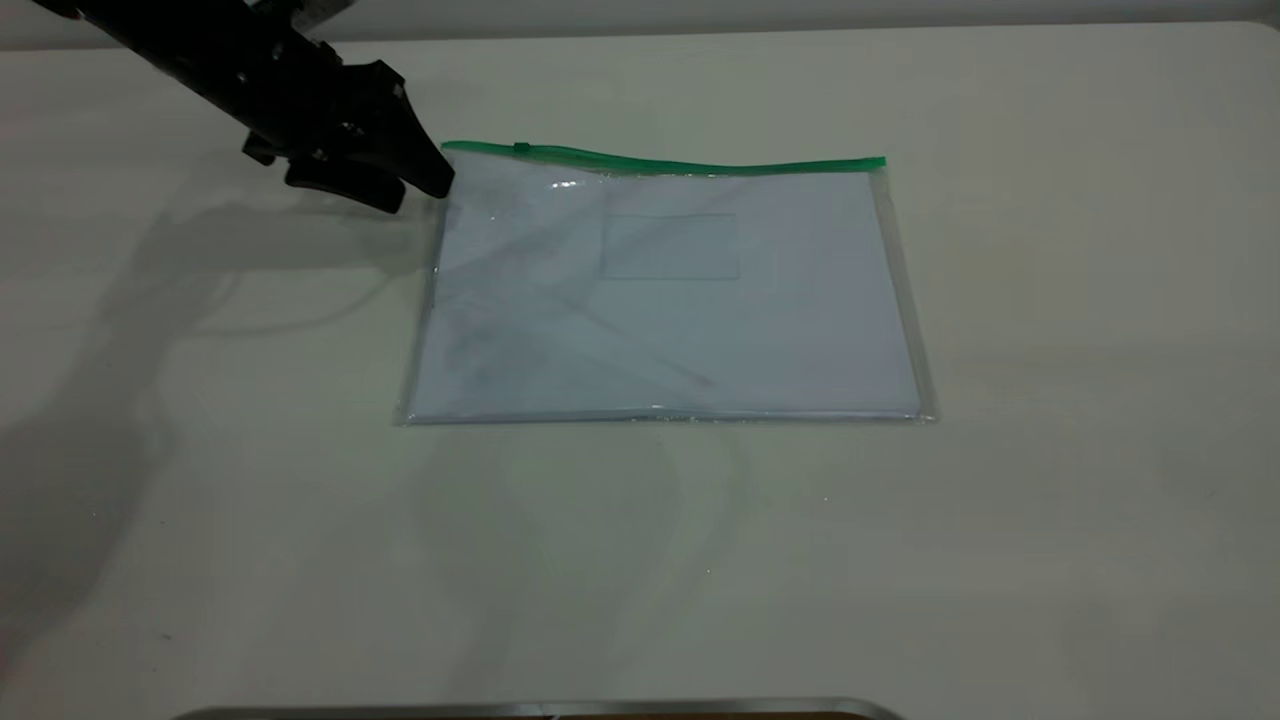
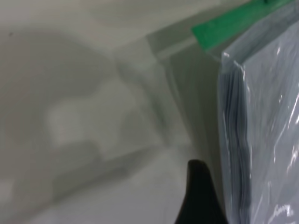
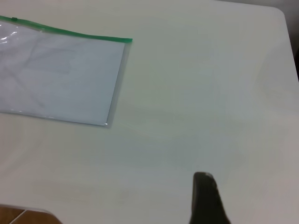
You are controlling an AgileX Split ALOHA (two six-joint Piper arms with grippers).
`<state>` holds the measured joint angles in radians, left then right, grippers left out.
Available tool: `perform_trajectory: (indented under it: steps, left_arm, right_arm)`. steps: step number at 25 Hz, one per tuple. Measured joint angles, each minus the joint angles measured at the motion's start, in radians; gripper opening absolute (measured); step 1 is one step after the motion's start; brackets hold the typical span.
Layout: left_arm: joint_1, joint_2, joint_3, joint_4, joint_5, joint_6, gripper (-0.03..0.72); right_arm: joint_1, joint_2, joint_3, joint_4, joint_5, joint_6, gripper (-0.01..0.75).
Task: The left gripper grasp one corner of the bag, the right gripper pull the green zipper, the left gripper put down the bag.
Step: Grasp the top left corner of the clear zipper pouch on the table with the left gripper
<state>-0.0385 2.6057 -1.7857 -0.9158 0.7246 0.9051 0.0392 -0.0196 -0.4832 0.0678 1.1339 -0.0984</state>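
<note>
The bag [image 1: 700,320] lies flat mid-table, clear, with white paper inside and a label pocket. The green zipper [image 1: 660,160] runs along its far edge, and the small slider tab [image 1: 521,148] sits near the left end. My left gripper [image 1: 425,197] is open, its tips right at the bag's far-left corner. In the left wrist view one black finger [image 2: 200,196] stands beside the bag's paper-filled edge [image 2: 233,140], below the zipper end [image 2: 229,23]. The right gripper is outside the exterior view. Its wrist view shows one finger [image 3: 205,196] over bare table, well away from the bag [image 3: 60,79].
The pale table [image 1: 1050,400] stretches wide to the right and front of the bag. A metal rim [image 1: 540,708] runs along the near edge. The table's rounded corner [image 3: 282,18] shows in the right wrist view.
</note>
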Motion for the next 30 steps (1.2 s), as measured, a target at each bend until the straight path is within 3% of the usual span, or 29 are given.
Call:
perform_trajectory:
  steps: [16,30]
  left_arm:
    - [-0.002,0.069,-0.008,-0.259,-0.02,0.214,0.59]
    - [-0.028,0.07,-0.008,-0.283,0.003,0.27,0.585]
  right_arm:
    - [0.001,0.0,0.0,0.0,0.0,0.01,0.503]
    - [0.001,0.0,0.0,0.0,0.0,0.013,0.503]
